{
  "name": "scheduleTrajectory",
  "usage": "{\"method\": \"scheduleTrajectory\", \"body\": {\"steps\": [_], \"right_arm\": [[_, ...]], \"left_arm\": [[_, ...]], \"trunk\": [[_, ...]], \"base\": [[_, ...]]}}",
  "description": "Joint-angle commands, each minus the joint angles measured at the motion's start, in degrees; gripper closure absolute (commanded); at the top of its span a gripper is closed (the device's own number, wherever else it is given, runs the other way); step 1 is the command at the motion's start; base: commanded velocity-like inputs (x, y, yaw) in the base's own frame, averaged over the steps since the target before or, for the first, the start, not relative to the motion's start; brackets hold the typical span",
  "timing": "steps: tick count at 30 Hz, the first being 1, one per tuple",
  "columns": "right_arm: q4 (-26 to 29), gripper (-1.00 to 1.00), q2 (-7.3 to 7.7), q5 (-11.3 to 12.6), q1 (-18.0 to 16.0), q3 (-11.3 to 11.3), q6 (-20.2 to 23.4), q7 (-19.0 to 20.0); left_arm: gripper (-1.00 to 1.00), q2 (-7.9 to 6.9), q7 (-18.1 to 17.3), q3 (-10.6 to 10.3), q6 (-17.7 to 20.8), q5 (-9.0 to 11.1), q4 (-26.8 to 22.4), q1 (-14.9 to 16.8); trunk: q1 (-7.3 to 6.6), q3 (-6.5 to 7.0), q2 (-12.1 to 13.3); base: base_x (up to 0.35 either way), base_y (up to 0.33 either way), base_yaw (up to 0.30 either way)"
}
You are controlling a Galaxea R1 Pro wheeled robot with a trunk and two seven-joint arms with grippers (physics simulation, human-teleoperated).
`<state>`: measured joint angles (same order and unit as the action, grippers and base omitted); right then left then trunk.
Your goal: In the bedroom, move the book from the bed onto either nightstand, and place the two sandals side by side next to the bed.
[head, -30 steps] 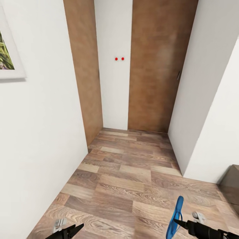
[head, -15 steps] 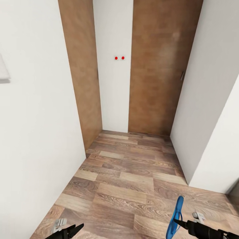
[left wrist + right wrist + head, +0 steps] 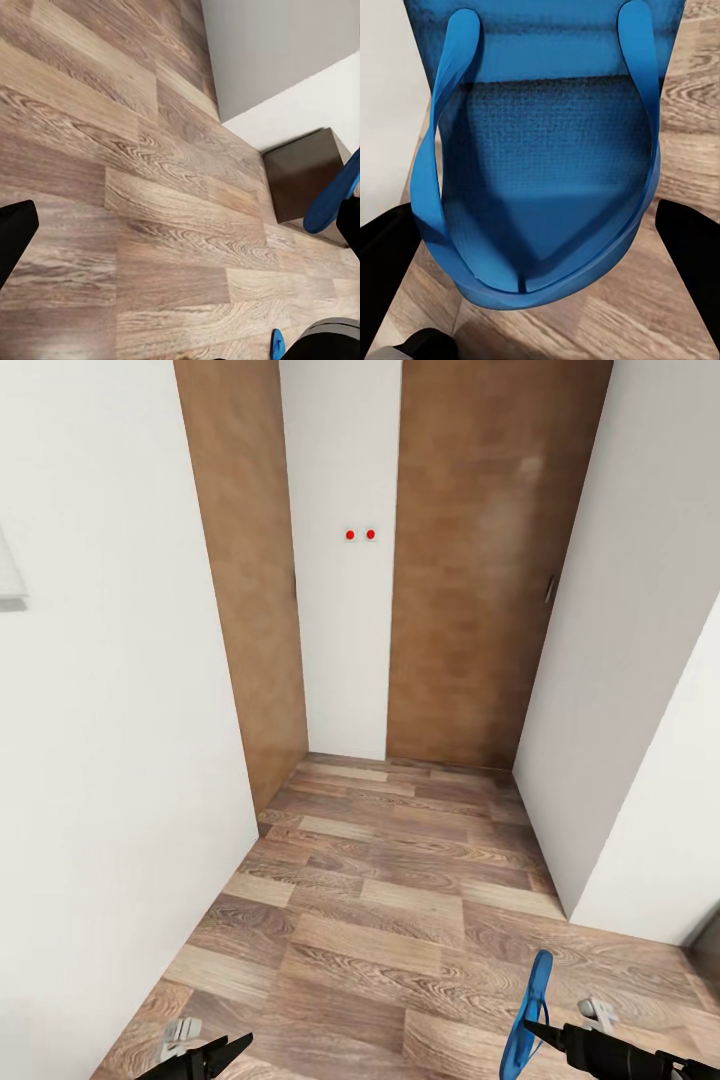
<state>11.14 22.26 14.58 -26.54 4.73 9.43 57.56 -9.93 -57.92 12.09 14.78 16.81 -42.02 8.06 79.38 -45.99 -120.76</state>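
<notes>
We carry one blue sandal (image 3: pixel 527 1015) upright, pinched in our right gripper (image 3: pixel 532 1028), left gripper (image 3: pixel 228 1047) spread wide and empty. The view has barely shifted over the last half-second: our turn has settled facing a narrow hallway floor (image 3: pixel 400 880), so the bed is yet to be reached.

Even, bright, shadowless light fills the head view; no lamp or window shows as its source. The plain white walls (image 3: pixel 110 760) look flat and nearly featureless, while the brown wood-plank floor (image 3: pixel 390 880) keeps a crisp grain with no glare. Vertical lines lean outward toward the edges, a wide-angle stretch. In the right wrist view the bright blue rubber sandal (image 3: pixel 547 150) sits very close, its texture slightly soft and darker in its middle
</notes>
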Motion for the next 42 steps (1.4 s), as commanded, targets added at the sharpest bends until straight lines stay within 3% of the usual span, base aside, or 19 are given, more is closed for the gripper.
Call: {"method": "scheduleTrajectory", "body": {"steps": [1,24,42], "right_arm": [[0.0,1.00,-0.02,-0.1,0.0,0.5,0.6,0.2],[0.0,1.00,-0.03,-0.1,0.0,0.5,0.6,0.2],[-0.1,1.00,-0.03,0.0,0.0,0.5,0.6,0.2]], "left_arm": [[-1.00,0.00,-0.2,0.0,0.6,0.3,0.0,0.0],[-1.00,0.00,-0.2,0.0,0.6,0.3,0.0,0.0],[-1.00,0.00,-0.2,0.0,0.6,0.3,0.0,0.0]], "trunk": [[-0.01,-0.06,0.0],[-0.01,-0.06,0.0],[-0.01,-0.06,0.0]], "base": [[0.000,0.000,-0.031],[0.009,0.000,-0.266],[0.297,0.000,-0.076]]}}
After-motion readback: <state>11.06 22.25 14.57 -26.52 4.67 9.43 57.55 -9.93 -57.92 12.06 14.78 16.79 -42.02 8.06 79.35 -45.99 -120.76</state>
